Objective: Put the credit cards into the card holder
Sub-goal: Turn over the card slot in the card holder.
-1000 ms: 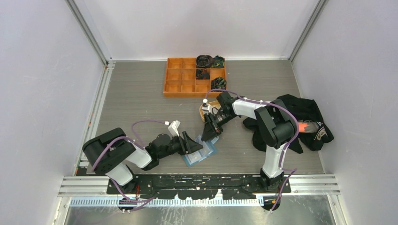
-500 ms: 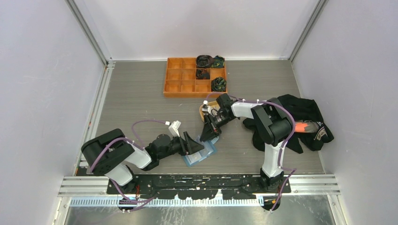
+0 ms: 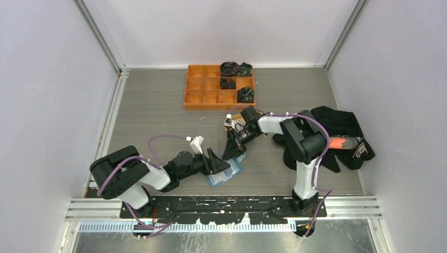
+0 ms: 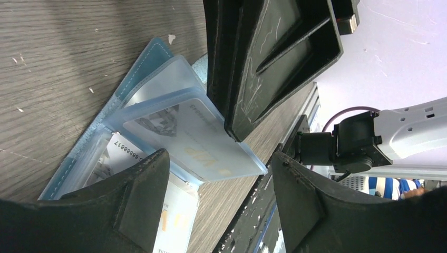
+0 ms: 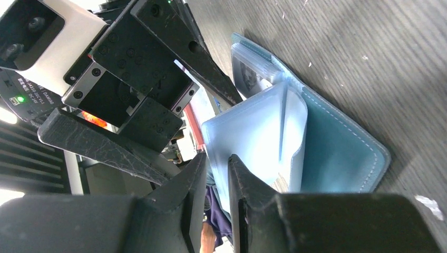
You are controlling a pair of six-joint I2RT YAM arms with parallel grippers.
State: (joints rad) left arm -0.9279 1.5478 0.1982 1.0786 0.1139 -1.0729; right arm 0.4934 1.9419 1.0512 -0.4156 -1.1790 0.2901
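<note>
The blue card holder (image 3: 226, 173) lies open on the table, its cover (image 5: 337, 147) flat and its clear sleeves fanned up. A pale credit card (image 4: 205, 142) sits in a raised sleeve. Another credit card (image 4: 118, 153) with printed digits lies below it. My left gripper (image 3: 217, 162) is at the holder's left side, low to the table. Its jaws (image 4: 219, 158) stand wide open around the sleeve's corner without touching it. My right gripper (image 3: 233, 149) reaches in nearly level from the back right. Its fingers (image 4: 248, 79) rest on the raised sleeve. Only a narrow gap (image 5: 217, 158) is left between them, with the sleeve's edge running into it.
An orange compartment tray (image 3: 203, 89) with dark rolled items stands at the back. A tan dish (image 3: 229, 125) peeks out beside the right wrist. A black garment (image 3: 337, 132) is heaped at the right. The metal rail (image 3: 221, 203) runs along the near edge.
My left gripper's jaws have spread wider. My right gripper has shifted slightly left over the holder and its jaws have narrowed.
</note>
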